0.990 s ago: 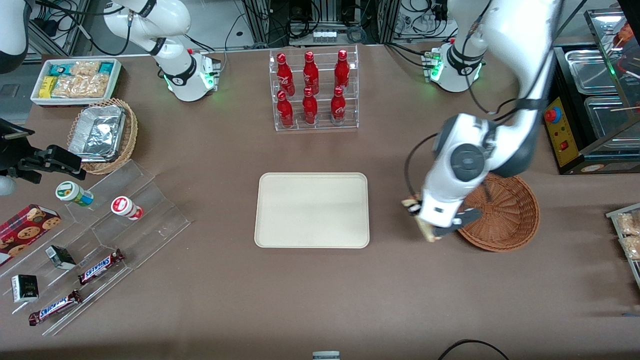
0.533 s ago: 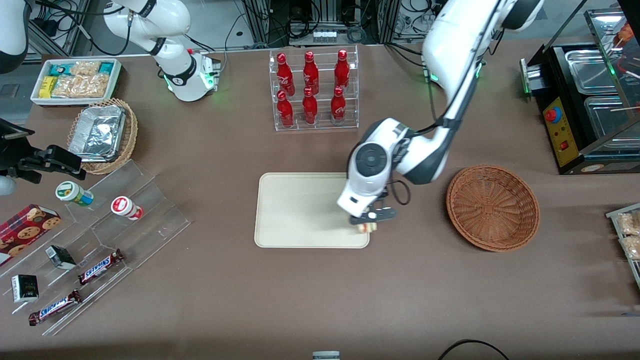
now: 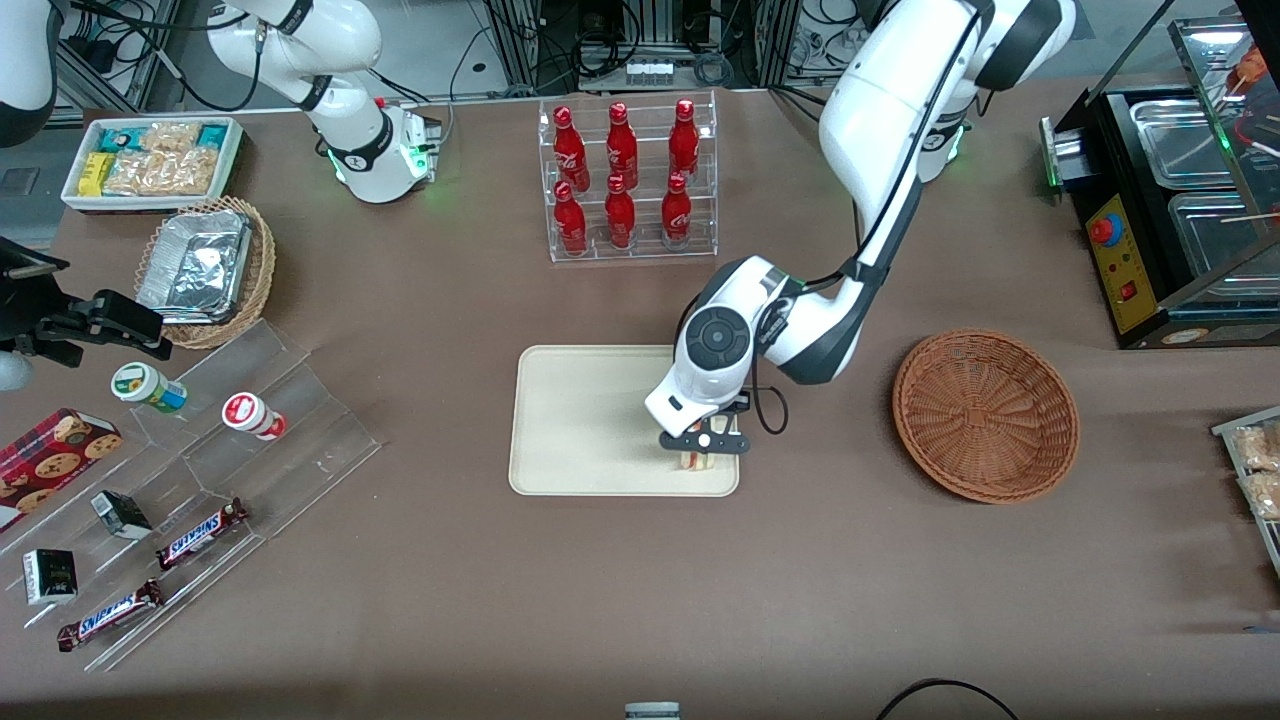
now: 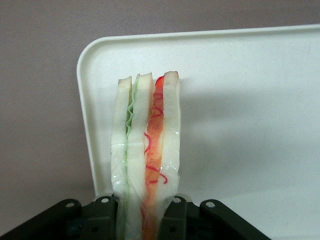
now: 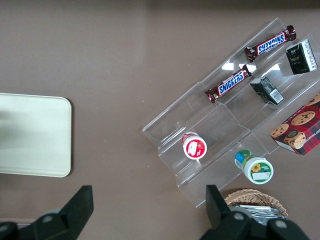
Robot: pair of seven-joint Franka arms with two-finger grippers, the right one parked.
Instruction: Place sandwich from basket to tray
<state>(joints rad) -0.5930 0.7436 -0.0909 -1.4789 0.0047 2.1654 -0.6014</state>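
Sandwich (image 4: 145,160) clamped in pincer (image 3: 702,447) over tray (image 3: 590,420) corner, brown table (image 3: 640,580).

Glossy white arm links joined by dark grey bands at the joints. Round dark grey cap with concentric rings on the wrist housing. Thin black cable looped beside the wrist. Green light at the white base. Black end effector (image 3: 702,447) of matte plastic, with small silver screws along its body (image 4: 150,220) in the left wrist view.
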